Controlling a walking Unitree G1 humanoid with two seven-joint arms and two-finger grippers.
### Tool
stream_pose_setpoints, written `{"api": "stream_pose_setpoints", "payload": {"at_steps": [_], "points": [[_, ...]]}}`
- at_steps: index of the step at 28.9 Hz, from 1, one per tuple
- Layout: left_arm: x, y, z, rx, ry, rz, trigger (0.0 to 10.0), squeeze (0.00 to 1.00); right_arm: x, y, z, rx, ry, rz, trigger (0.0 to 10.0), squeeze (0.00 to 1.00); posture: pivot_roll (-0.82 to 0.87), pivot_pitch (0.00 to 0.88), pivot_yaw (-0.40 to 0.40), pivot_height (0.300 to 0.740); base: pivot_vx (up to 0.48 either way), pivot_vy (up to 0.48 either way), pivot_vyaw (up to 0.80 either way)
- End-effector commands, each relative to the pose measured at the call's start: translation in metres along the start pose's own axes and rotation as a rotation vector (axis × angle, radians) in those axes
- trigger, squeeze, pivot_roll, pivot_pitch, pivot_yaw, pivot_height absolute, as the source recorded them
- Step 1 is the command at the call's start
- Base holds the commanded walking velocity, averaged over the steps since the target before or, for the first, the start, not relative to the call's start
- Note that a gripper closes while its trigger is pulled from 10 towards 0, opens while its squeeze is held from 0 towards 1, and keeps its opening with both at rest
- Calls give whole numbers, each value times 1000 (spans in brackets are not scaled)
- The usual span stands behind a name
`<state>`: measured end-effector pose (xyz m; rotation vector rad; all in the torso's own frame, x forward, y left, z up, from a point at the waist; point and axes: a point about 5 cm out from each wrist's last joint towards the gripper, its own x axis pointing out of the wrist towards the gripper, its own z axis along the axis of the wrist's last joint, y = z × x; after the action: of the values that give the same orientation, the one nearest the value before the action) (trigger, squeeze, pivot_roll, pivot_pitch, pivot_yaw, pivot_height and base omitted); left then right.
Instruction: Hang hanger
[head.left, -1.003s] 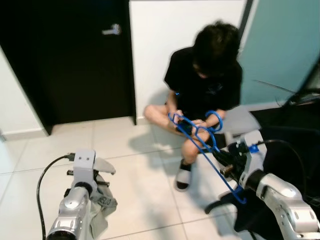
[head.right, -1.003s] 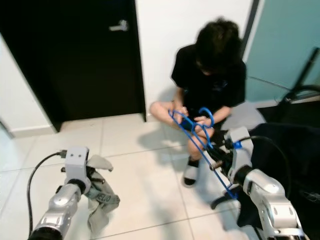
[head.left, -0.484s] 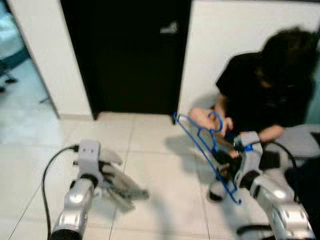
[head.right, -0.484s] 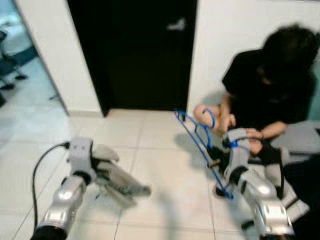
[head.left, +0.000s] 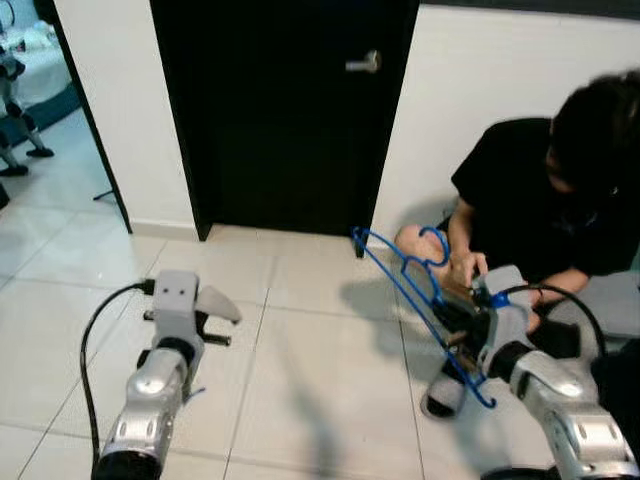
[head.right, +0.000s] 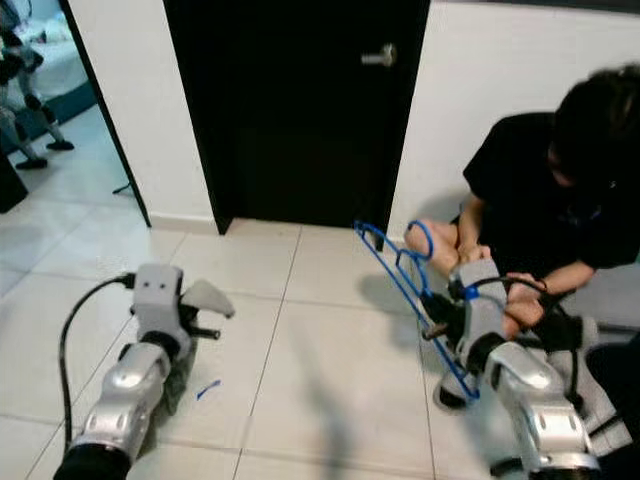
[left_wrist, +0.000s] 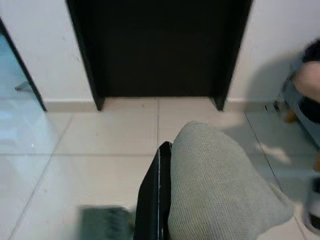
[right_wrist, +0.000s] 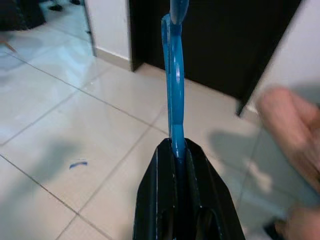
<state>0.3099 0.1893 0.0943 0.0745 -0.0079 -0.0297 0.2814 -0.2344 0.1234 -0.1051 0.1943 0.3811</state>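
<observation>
Pale tiled floor (head.right: 320, 380) with a small blue scrap (head.right: 207, 389) and a seated person (head.right: 540, 230).

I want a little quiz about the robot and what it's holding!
1. True or false: the right gripper is shut on the blue hanger.
2. What does the left gripper hold? A) grey cloth B) a shoe C) a cup
3. Fill in: behind the tiled floor is a black ____.

Key: 1 true; 2 A; 3 door.
</observation>
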Motion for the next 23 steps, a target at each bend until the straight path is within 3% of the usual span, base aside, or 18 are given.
{"api": "stream_pose_setpoints", "payload": {"at_steps": [1,23], "points": [[-1,5,0,1,10,15,10000,0,7,11,4,-16,-21,55,10000,0,-20,0,-49,740,345,0,800],[1,5,11,16,-9,8,10000,0,7,24,3,-27,-25,140,10000,0,-15,0,-44,740,343,0,800]]}}
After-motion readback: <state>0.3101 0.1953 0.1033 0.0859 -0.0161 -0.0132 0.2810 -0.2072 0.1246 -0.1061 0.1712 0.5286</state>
